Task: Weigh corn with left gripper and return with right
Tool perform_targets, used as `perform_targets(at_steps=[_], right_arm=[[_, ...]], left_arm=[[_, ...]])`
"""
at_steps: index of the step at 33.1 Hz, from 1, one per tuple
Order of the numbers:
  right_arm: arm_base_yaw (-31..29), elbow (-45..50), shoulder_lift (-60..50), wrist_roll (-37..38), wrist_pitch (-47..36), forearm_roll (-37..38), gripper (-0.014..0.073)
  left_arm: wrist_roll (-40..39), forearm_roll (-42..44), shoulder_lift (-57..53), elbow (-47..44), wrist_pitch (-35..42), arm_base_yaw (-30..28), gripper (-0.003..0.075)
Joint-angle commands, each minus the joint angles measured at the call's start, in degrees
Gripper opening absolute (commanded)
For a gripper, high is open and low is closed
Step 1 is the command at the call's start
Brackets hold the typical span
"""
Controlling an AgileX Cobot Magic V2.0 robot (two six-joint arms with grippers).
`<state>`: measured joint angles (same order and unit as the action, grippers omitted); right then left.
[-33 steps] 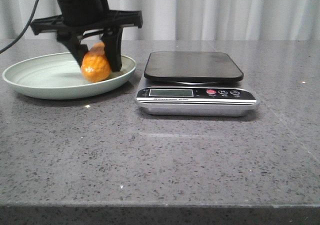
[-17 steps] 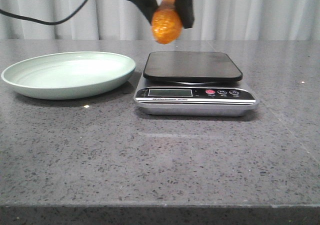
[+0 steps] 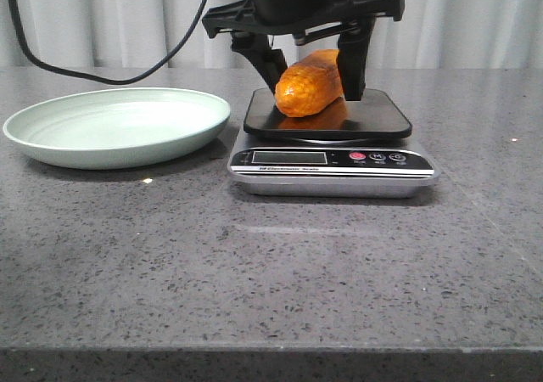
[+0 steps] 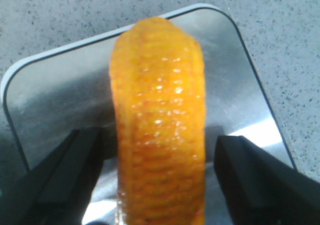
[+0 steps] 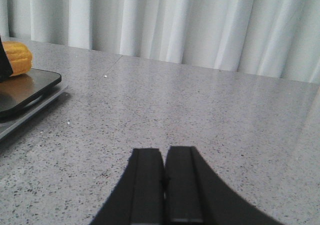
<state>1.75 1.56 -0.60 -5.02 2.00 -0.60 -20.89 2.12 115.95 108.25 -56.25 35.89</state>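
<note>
The orange corn (image 3: 310, 83) lies tilted on the black platform (image 3: 377, 120) of the scale, its near end pointing left. My left gripper (image 3: 316, 92) straddles it from above; in the left wrist view the left gripper (image 4: 159, 177) is open, with a small gap between each black finger (image 4: 70, 175) and the corn (image 4: 159, 135). My right gripper (image 5: 164, 157) is shut and empty, low over the table to the right of the scale, outside the front view. The corn's end (image 5: 16, 57) shows at that view's edge.
A pale green plate (image 3: 51, 148) sits empty left of the scale. The scale's silver front with display and buttons (image 3: 288, 157) faces me. A black cable (image 3: 102, 76) hangs behind the plate. White curtains close off the back.
My left gripper carried the corn from the plate up, across to the right and down onto the scale platform. Its fingers now stand apart from the corn.
</note>
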Motion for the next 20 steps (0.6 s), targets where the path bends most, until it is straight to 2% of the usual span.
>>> perform_targets(at_steps=[1, 4, 10, 15, 20], right_arm=[[-0.18, -0.41, -0.99, -0.44, -4.79, 0.05, 0.0141], [-0.18, -0.41, -0.99, -0.44, -4.79, 0.05, 0.0141], [-0.18, -0.41, -0.99, -0.44, -4.79, 0.05, 0.0141], [-0.18, -0.41, -0.99, -0.44, -4.79, 0.05, 0.0141], [-0.18, -0.41, -0.99, -0.44, -4.79, 0.05, 0.0141]], left_arm=[[0.01, -0.07, -3.51, 3.23, 0.66, 0.45, 0.058], [0.01, -0.07, -4.02, 4.99, 0.44, 0.33, 0.0549], [0.01, 4.28, -8.27, 6.1, 1.04, 0.33, 0.0431], [0.01, 8.2, -14.14, 3.73, 1.35, 0.33, 0.0284], [0.01, 9.48, -22.36, -5.23, 6.27, 0.33, 0.0123]])
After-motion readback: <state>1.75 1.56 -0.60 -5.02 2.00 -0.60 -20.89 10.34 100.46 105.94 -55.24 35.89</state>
